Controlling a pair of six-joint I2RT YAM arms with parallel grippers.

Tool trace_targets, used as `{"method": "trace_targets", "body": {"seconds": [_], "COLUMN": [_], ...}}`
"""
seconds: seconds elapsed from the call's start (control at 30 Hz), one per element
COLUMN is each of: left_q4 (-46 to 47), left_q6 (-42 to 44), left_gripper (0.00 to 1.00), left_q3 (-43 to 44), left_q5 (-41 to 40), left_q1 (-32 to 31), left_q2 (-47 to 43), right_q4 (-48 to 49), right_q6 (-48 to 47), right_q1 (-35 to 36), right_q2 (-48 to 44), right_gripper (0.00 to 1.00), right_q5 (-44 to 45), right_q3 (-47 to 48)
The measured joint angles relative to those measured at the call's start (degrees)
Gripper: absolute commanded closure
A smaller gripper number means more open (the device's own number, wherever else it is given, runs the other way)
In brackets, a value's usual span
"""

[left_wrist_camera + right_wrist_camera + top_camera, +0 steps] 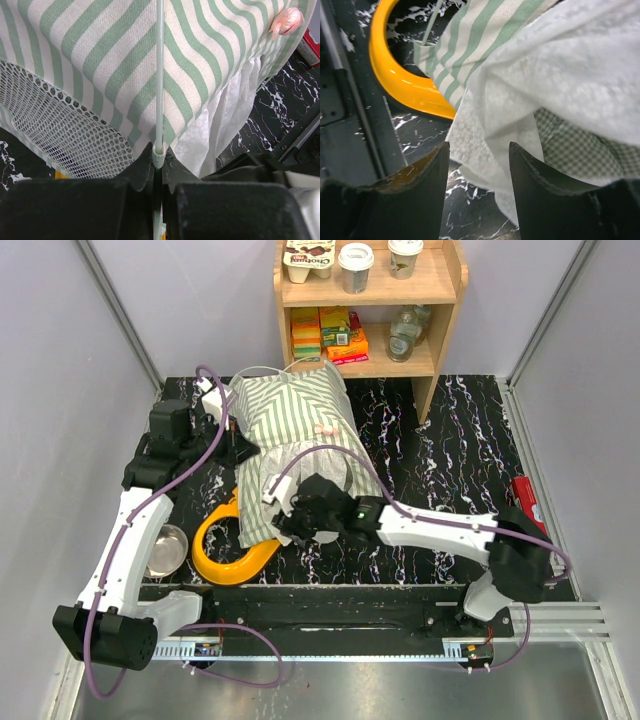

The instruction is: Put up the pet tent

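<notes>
The pet tent (297, 415), green-and-white striped with white lace and mesh, stands half raised in the middle of the dark marbled table. My left gripper (240, 448) is at its left side, shut on a thin white pole (159, 75) that runs up over the striped fabric (100, 65); the pole's capped end sits between the fingertips (158, 160). My right gripper (292, 512) is open at the tent's near end, jaws on either side of the white lace edge (490, 130), not closed on it.
A yellow bowl holder (228, 552) lies at the tent's near left, partly under it, with a steel bowl (165, 550) to its left. A wooden shelf (370, 300) with cups and boxes stands behind. A red object (527, 502) lies at the right edge.
</notes>
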Motion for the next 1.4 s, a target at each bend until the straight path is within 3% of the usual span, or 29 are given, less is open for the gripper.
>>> {"method": "trace_targets", "body": {"seconds": [0.13, 0.27, 0.43, 1.03, 1.13, 1.27, 1.4], "left_q4": [0.0, -0.1, -0.1, 0.0, 0.0, -0.3, 0.1], "left_q6": [0.0, 0.0, 0.0, 0.0, 0.0, 0.0, 0.0], "left_gripper": [1.00, 1.00, 1.00, 1.00, 1.00, 1.00, 1.00], "left_q3": [0.0, 0.0, 0.0, 0.0, 0.0, 0.0, 0.0], "left_q5": [0.0, 0.0, 0.0, 0.0, 0.0, 0.1, 0.0], "left_q1": [0.0, 0.0, 0.0, 0.0, 0.0, 0.0, 0.0], "left_q2": [0.0, 0.0, 0.0, 0.0, 0.0, 0.0, 0.4], "right_q4": [-0.2, -0.3, -0.3, -6.3, -8.3, -9.9, -11.9], "right_q6": [-4.2, -7.1, -7.8, 3.7, 5.2, 6.2, 6.8], "right_q1": [-0.1, -0.6, -1.7, 1.6, 2.6, 6.7, 10.1], "right_q2": [5.6, 7.3, 7.2, -6.6, -5.5, -1.9, 1.4], "right_gripper": [0.47, 0.81, 1.00, 1.00, 0.94, 0.61, 0.39], "right_q5": [1.3, 1.8, 0.5, -5.0, -7.0, -9.4, -12.0], "right_q3": [2.8, 3.4, 3.4, 2.2, 2.3, 2.4, 2.4]}}
